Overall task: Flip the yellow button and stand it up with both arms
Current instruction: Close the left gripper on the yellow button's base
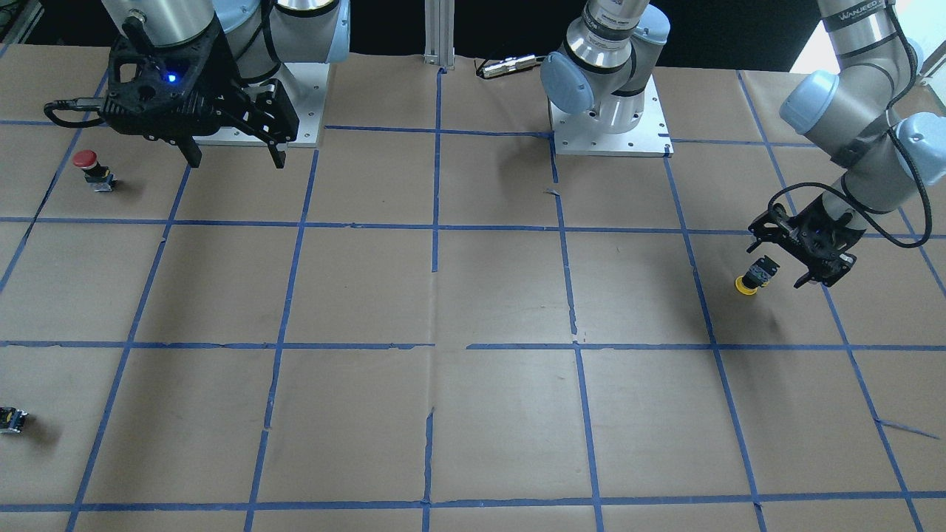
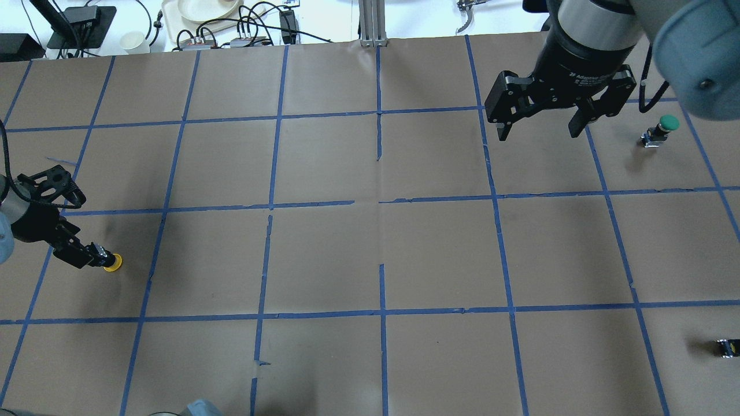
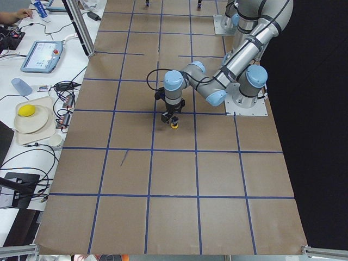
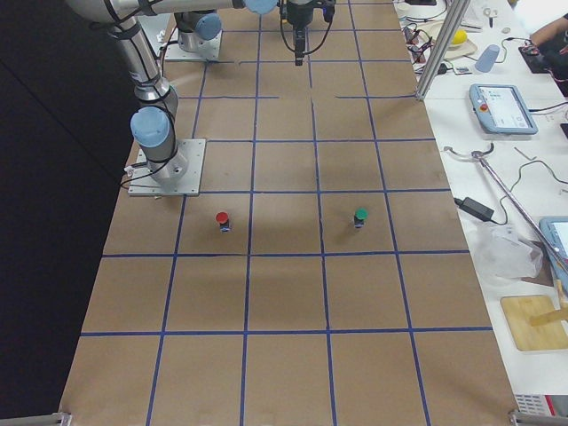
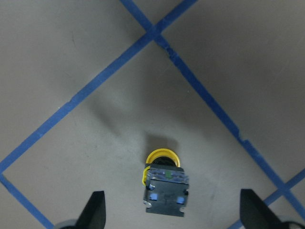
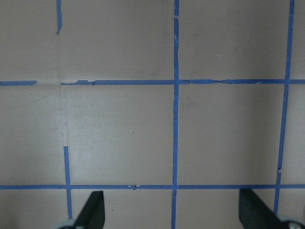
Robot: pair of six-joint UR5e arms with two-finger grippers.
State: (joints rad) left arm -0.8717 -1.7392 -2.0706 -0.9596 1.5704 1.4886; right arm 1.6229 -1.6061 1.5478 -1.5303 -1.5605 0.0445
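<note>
The yellow button [image 1: 755,277] lies on the brown paper at my left end of the table, its yellow cap [image 5: 162,156] against the paper and its black and grey body [image 5: 165,191] raised toward the camera. It also shows in the overhead view [image 2: 111,263] and the exterior left view [image 3: 174,123]. My left gripper [image 1: 780,262] is open and low over it. In the left wrist view the button sits between the two spread fingers [image 5: 95,210] without touching them. My right gripper [image 2: 537,134] is open and empty, high above the far right of the table.
A red-capped button [image 1: 89,166] stands near the right arm's base. A green-capped button [image 2: 665,124] stands at the far right. The red-capped button's black body shows near the right edge of the overhead view. The arm base plates [image 1: 610,133] sit on the robot's side.
</note>
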